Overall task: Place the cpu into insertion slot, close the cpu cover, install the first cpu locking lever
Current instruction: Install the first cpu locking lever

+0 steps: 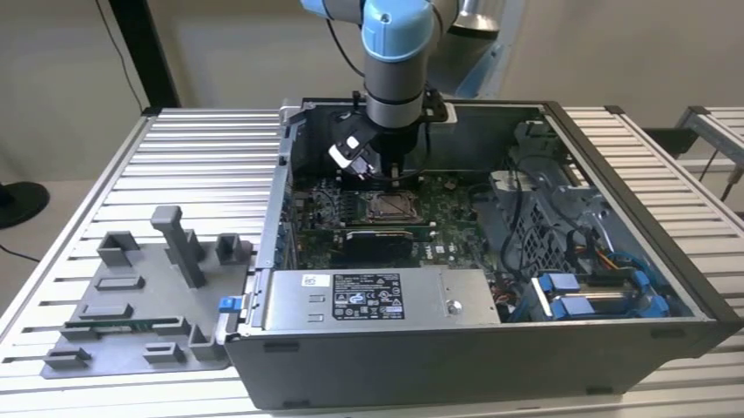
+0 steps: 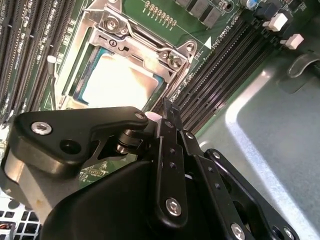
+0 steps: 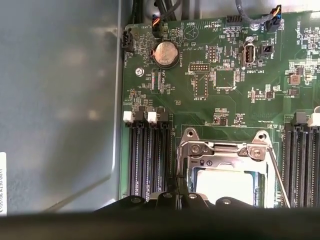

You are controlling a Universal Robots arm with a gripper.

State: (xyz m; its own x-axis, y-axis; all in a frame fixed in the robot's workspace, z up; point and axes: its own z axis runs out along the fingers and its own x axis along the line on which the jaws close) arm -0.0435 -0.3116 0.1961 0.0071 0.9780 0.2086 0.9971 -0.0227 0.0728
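The cpu (image 2: 122,82) lies flat in the insertion slot (image 3: 260,187) on the green board, its silvery top bright in both wrist views. The cpu cover (image 3: 225,150) is down over it, framing the chip. A thin metal locking lever (image 3: 278,175) runs slanted along one side of the socket. My gripper (image 2: 166,106) is shut with nothing in it, its black tips hanging just over the socket's edge on the side of the black memory slots (image 2: 220,65). In the exterior view the gripper (image 1: 384,178) hovers directly behind the socket (image 1: 389,207).
The board lies inside an open computer case (image 1: 628,331) on a slatted metal table. A power supply box (image 1: 378,298) and blue drive brackets (image 1: 581,296) fill the case's front. A grey fixture plate (image 1: 139,313) with posts stands at the exterior view's left.
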